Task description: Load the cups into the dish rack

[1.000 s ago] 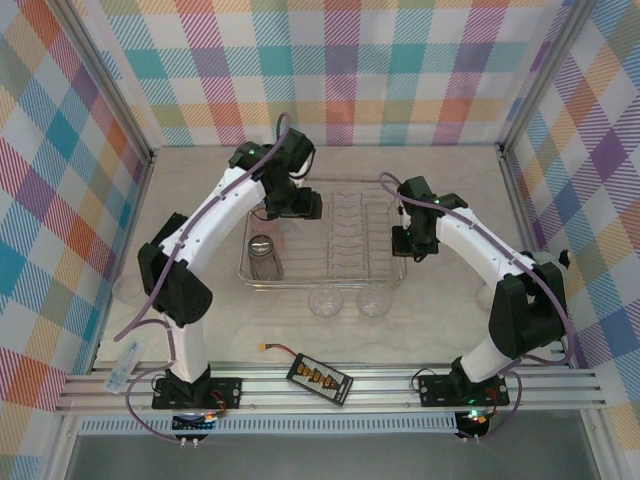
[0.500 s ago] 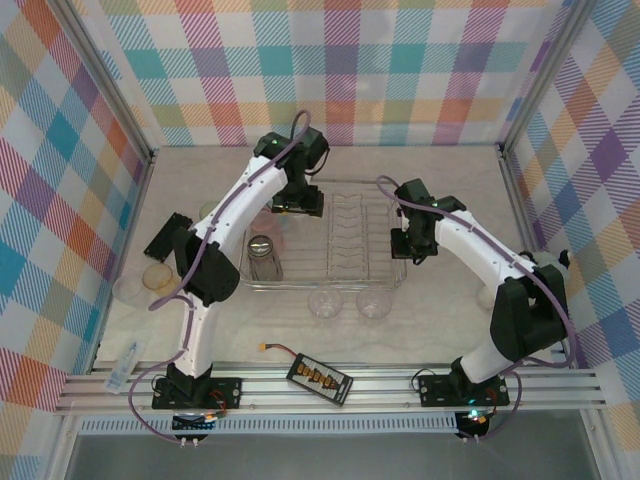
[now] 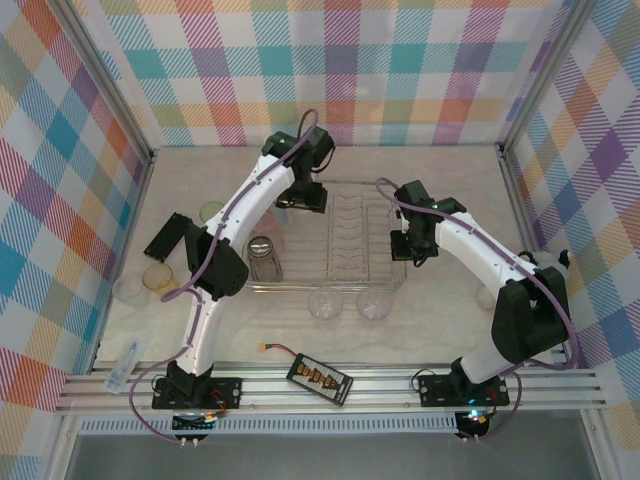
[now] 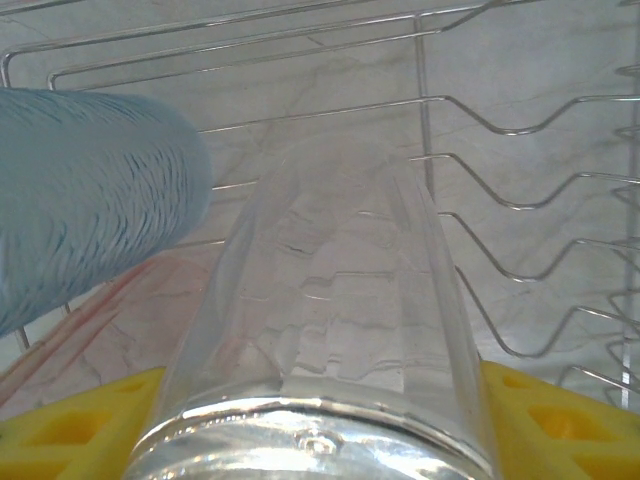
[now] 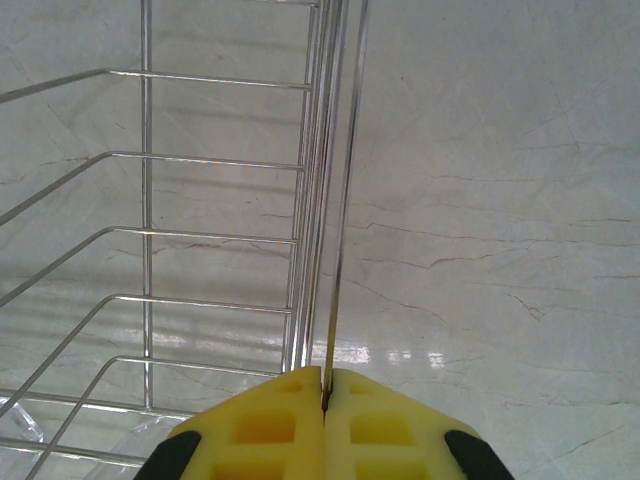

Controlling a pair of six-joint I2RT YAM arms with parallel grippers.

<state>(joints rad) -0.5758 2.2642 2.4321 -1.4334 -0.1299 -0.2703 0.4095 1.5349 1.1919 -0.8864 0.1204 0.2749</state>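
Top external view: both arms are working at the dish rack (image 3: 340, 286).
The left gripper (image 3: 300, 196) is hanging over the rack's far-left corner. In the left wrist view its yellow fingers (image 4: 560, 420) are clasping a clear cup (image 4: 330, 300) from both sides, base toward the camera, above the rack wires. A blue cup (image 4: 90, 220) is lying just beside it on the left, and a pink cup (image 4: 90, 340) is showing faintly below that. The right gripper (image 3: 412, 246) is sitting at the rack's right rim — in the right wrist view its pads (image 5: 270, 430) are pinching tight on the rim wire. A grey cup (image 3: 265, 257) is standing inside the rack near its near-left corner. Two more clear cups (image 3: 325, 303) are standing side by side on the table (image 3: 450, 320), just in front of the rack.
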